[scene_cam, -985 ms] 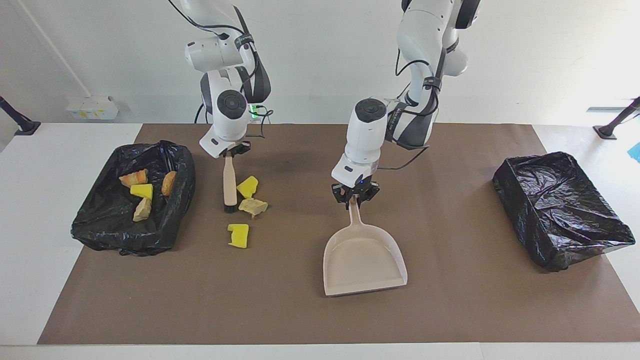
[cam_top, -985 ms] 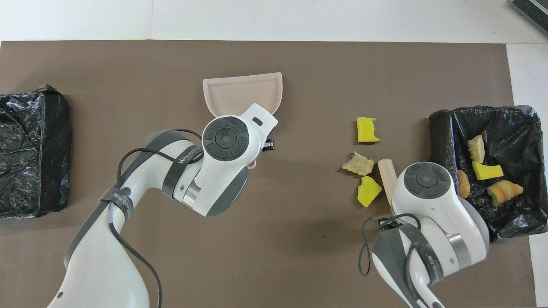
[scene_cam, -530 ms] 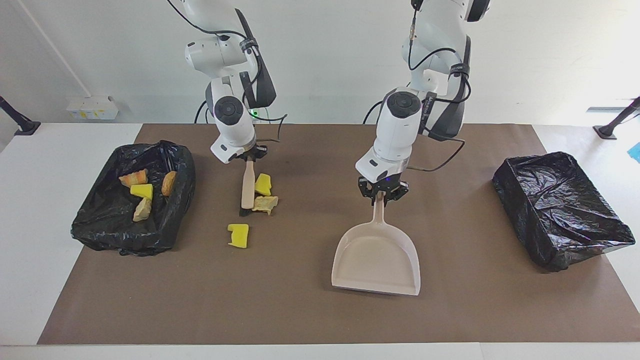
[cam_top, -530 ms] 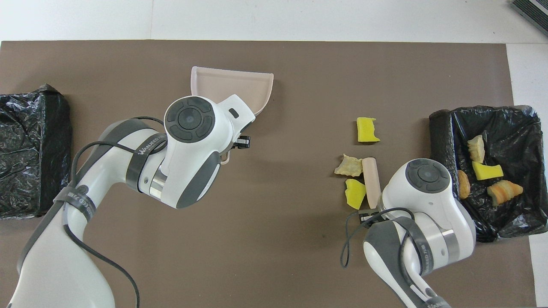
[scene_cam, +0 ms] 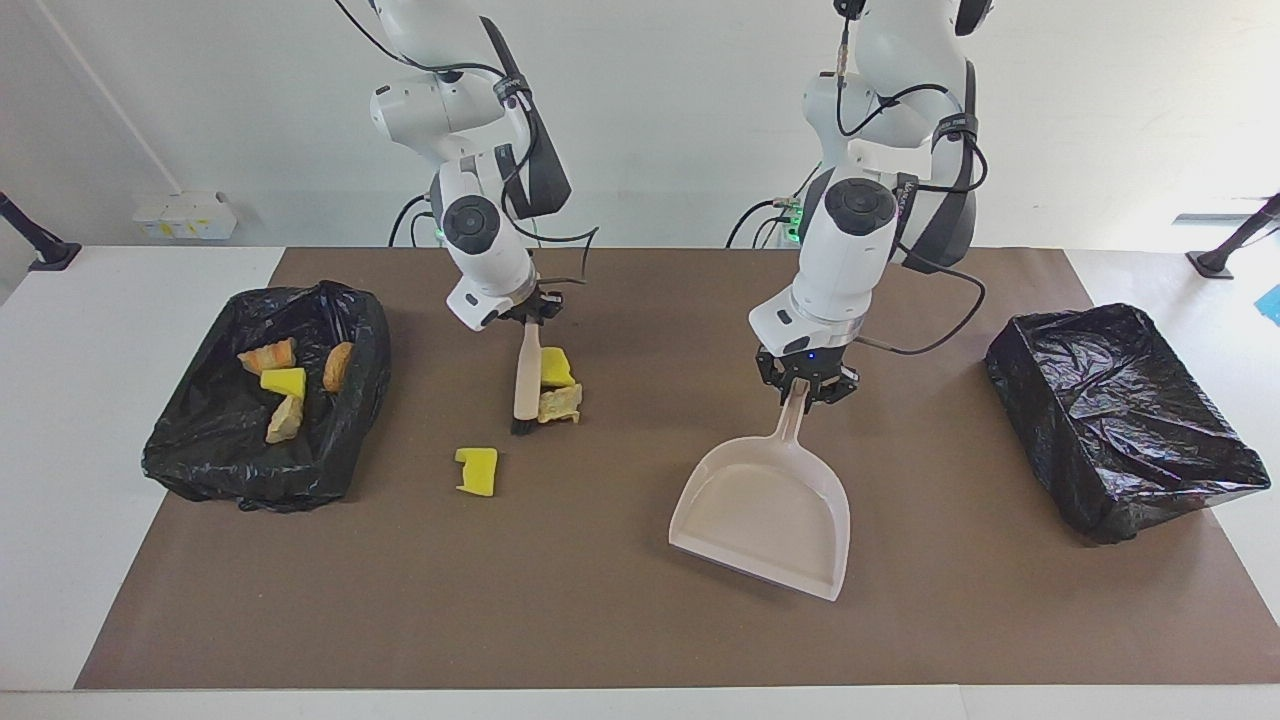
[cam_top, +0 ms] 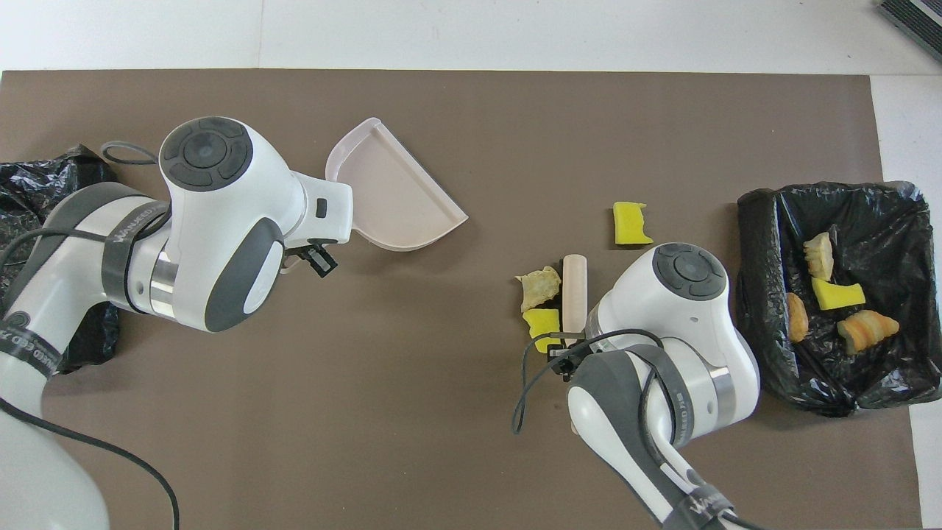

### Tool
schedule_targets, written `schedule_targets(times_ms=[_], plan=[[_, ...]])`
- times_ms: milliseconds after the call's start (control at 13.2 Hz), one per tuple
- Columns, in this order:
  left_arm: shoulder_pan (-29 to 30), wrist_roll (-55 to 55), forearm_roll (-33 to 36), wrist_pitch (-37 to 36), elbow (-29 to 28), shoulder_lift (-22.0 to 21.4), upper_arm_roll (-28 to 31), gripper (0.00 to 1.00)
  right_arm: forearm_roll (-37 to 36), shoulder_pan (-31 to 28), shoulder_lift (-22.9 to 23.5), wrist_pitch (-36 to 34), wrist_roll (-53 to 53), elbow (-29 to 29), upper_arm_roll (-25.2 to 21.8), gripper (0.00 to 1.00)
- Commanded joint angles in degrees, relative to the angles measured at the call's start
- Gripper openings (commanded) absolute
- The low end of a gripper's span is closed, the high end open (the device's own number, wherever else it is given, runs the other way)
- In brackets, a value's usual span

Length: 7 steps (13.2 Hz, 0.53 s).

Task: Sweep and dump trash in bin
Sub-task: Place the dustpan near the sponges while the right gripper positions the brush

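The beige dustpan (cam_top: pixel 394 195) is held above the brown surface (cam_top: pixel 412 383), its open mouth turned diagonally away from the robots, and the left arm's wrist covers its handle. Touching the brush on the side toward the dustpan are a pale beige lump (cam_top: pixel 539 285) and a yellow chunk (cam_top: pixel 543 325). Another yellow chunk (cam_top: pixel 631 222) lies near the brush, farther from the robots. The black-lined bin (cam_top: pixel 758 243) beside the brush holds four pieces.

Light: bright, even, diffuse.
Shadows: soft, faint under the dustpan (scene_cam: pixel 765 505).
Glare: washed-out wall toward 2 o'clock.
Focus: sharp throughout.
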Motion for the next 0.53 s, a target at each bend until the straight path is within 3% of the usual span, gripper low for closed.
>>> schedule_targets(times_ms=[0, 227, 455], plan=[[2.01, 16.15, 0.19, -3.21, -1.74, -2.28, -0.37, 0.0, -6.97, -2.62, -4.27, -5.09, 2.14, 0.82, -0.32, 0.0], [2.02, 29.88, 0.36, -2.62, -6.73, -5.17, -0.37, 0.0, -19.55, -4.64, -5.26, -5.55, -1.18, -0.23, 0.12, 0.0], [0.18, 30.89, 1.15, 0.19, -11.57, -7.64, -0.46, 0.0, -31.86, -9.28, -3.42, -1.8, -11.71, 0.9, -0.23, 0.0]])
